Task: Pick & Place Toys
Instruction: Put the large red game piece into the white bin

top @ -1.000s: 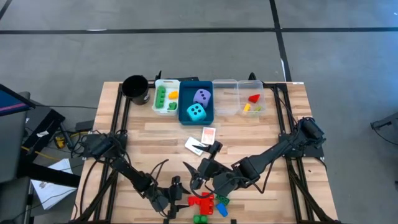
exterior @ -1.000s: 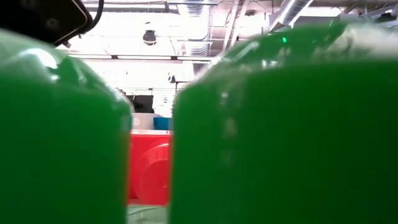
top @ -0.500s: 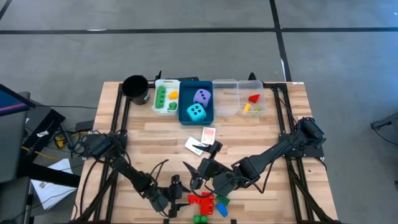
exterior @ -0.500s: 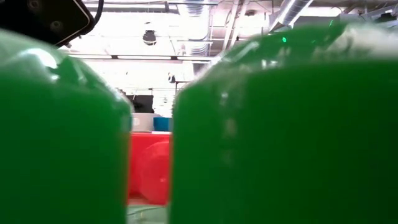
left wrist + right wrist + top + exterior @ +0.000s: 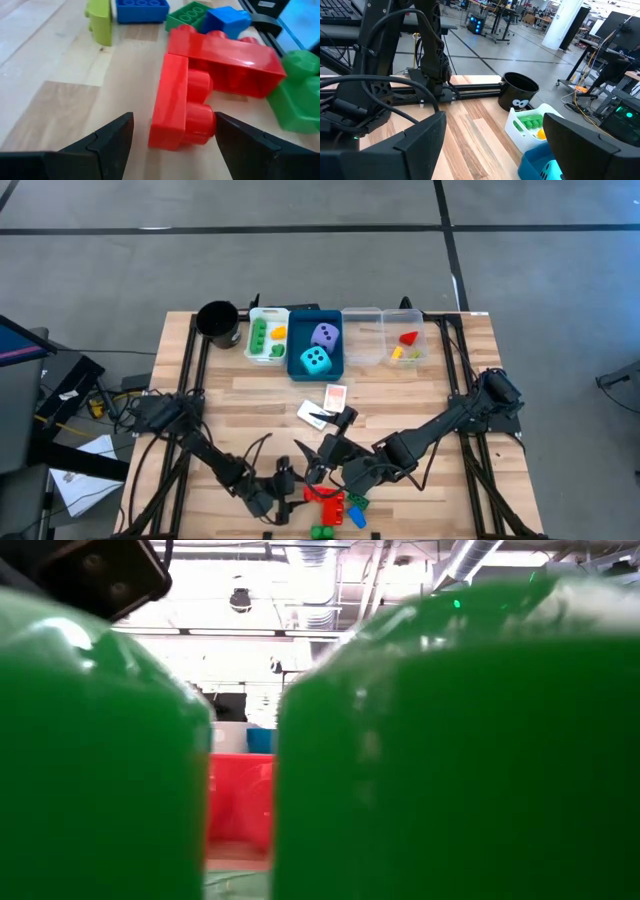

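I noted dice already in blue tray; bricks remained at table's near edge; left gripper open, straddling red brick; right gripper open, empty

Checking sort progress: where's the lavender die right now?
High view: the lavender die sits in the blue tray at the table's far edge, just behind the cyan die, between the white tray and the clear trays.
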{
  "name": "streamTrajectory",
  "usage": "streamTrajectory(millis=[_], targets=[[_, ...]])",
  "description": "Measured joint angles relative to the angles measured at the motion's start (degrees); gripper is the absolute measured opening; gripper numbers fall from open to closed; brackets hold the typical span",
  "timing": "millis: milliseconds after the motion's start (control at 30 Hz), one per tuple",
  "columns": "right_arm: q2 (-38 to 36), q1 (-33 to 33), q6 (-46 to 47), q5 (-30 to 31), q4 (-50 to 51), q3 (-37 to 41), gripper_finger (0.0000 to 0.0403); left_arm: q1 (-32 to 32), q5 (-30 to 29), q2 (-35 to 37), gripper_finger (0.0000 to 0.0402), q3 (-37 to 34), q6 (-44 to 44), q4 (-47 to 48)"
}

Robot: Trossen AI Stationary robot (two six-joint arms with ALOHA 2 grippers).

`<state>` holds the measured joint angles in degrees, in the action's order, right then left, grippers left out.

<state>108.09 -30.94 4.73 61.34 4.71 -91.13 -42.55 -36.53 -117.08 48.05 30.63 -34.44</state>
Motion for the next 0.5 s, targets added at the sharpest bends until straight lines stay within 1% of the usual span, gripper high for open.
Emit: streamTrajectory(millis=[333, 433, 500], targets=[[0.0, -0.02, -0.07, 0.0, 0.0, 0.0, 0.0327, 0.9, -0.02, 0.0, 0.0264, 0.0, 0.34, -0.04], [0.0, -0.02, -0.17, 0.0, 0.0, 0.0, 0.0327, 0.9, 0.0, 0.0, 0.0254, 0.0, 0.34, -0.04], [0.0, -0.02, -0.17, 0.0, 0.0, 0.0, 0.0327, 0.9, 0.0, 0.0, 0.0237, 0.0, 0.34, -0.04]])
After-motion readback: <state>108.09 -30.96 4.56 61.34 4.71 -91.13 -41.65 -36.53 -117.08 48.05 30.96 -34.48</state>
